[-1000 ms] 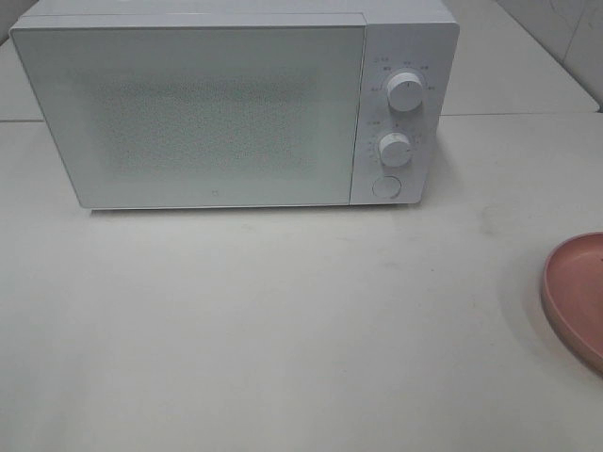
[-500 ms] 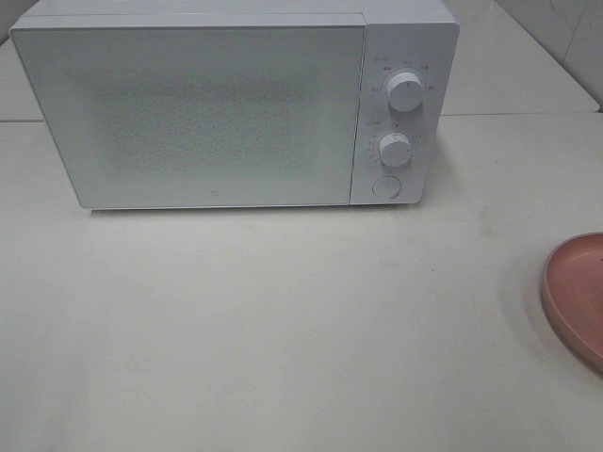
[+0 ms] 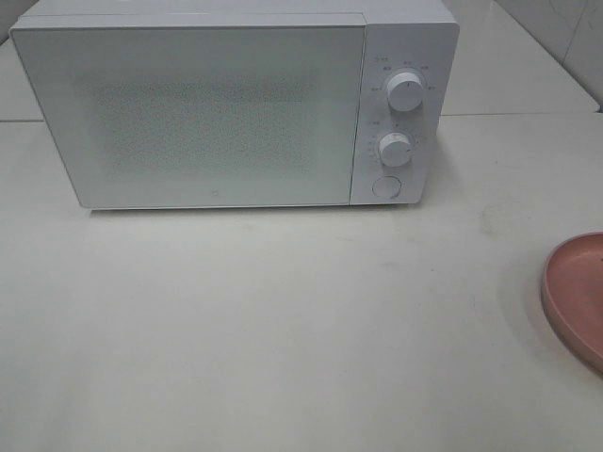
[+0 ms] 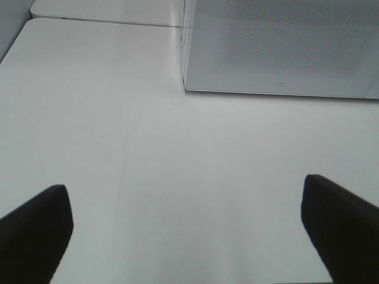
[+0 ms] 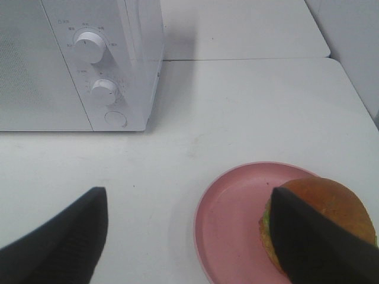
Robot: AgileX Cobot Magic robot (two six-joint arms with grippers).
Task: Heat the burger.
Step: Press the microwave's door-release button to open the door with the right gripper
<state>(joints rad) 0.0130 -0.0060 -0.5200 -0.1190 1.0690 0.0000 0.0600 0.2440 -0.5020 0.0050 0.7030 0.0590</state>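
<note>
The burger (image 5: 331,204), with a golden-brown bun and a bit of green lettuce, sits on a pink round plate (image 5: 231,219) in the right wrist view. One finger of my right gripper (image 5: 189,236) partly covers it. The gripper is open and empty above the table, beside the plate. The exterior view shows only the plate's edge (image 3: 575,297) at the far right; the burger is out of that view. The white microwave (image 3: 236,104) stands at the back with its door shut. My left gripper (image 4: 189,228) is open and empty over bare table, in front of the microwave (image 4: 284,47).
The microwave has two round knobs (image 3: 404,91) and a round button (image 3: 385,186) on its right panel. A table seam runs behind the microwave, and a tiled wall stands at the far right.
</note>
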